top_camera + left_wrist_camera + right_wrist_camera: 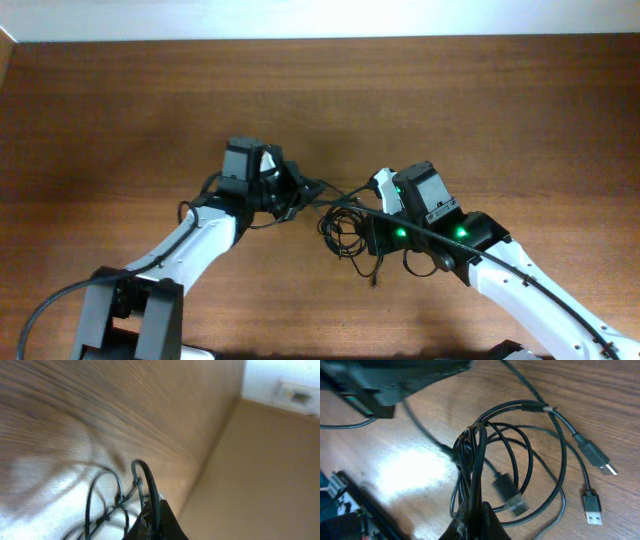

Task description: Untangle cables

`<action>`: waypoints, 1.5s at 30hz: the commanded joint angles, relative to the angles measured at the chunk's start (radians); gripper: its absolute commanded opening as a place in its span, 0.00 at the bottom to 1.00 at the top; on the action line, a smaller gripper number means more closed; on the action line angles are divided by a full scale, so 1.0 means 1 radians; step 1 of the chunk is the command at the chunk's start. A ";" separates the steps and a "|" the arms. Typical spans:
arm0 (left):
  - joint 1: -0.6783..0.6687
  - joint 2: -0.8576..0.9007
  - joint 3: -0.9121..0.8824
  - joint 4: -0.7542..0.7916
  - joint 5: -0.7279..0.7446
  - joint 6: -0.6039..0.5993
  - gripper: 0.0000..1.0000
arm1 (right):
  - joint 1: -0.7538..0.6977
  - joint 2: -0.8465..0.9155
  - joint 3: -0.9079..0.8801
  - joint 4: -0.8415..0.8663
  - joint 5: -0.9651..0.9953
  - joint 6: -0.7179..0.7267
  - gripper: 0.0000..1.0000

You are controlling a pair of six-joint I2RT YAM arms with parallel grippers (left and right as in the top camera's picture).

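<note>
Closest in the right wrist view, the right gripper (476, 519) has its jaws pressed together on several black strands of the cables (530, 460). The strands lead up from the fingertips and fan out into overlapping loops held above the wooden table (600, 390). To the right of the loops, two flat metal plugs (591, 509) hang above the wood, apart from each other. A third plug shows blurred inside the loops. One thin strand runs away toward the top, and the dark left arm (395, 380) fills the upper left corner.

In the left wrist view, the left gripper (154, 522) is also closed, pinching a strand at the bottom edge. Two thin loops arch up from its tips over the blurred wood. Beyond the table edge lies a tan floor (260, 475), then a white wall (265, 375) with a pale outlet plate (296, 394).

From overhead, the two grippers sit near each other at the middle of the table, the left one a little further from the arm bases. The bundle hangs between them, nearest the right gripper, with one strand stretched across to the left gripper.
</note>
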 commanded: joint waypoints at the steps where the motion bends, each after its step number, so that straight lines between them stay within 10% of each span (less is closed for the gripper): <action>1: 0.076 -0.002 0.006 0.005 0.363 0.185 0.00 | 0.006 -0.017 0.002 -0.003 0.136 0.001 0.04; 5: 0.115 -0.002 0.006 -0.004 0.122 0.190 0.12 | 0.006 -0.017 0.002 -0.023 0.012 0.010 0.04; 8: 0.115 -0.002 0.006 -0.309 -0.286 0.191 0.99 | 0.004 -0.050 0.003 0.069 -0.302 -0.130 0.04; 12: 0.115 -0.002 0.006 -0.340 -0.060 0.833 0.99 | 0.003 -0.071 0.003 0.148 -0.347 -0.143 0.04; 16: 0.246 -0.056 0.016 -0.322 0.025 0.849 0.99 | -0.046 -0.071 0.003 0.180 -0.329 -0.087 0.04; 19: 0.357 -0.173 0.016 -0.383 0.279 0.921 0.99 | -0.122 -0.063 0.003 0.216 -0.330 0.539 0.04; 26: 0.356 -0.280 0.016 -0.678 0.282 0.990 0.99 | -0.121 -0.063 0.003 0.245 -0.329 1.233 0.19; 28: 0.356 -0.280 0.015 -0.678 0.261 0.990 0.99 | -0.121 -0.063 0.002 0.243 -0.321 1.156 0.31; 31: 0.356 -0.280 0.015 -0.702 0.088 0.984 0.99 | -0.070 -0.063 0.002 0.117 -0.212 0.212 0.60; 34: 0.431 -0.280 0.015 -0.699 -0.272 0.619 0.99 | 0.114 0.035 0.002 0.029 0.043 0.172 0.62; 39: 0.595 -0.280 0.015 -0.770 -0.278 0.615 0.99 | 0.327 0.370 0.022 0.338 0.111 0.267 0.51; 45: 0.595 -0.280 0.015 -0.777 -0.277 0.615 0.99 | 0.330 0.601 0.169 0.305 0.217 0.423 0.50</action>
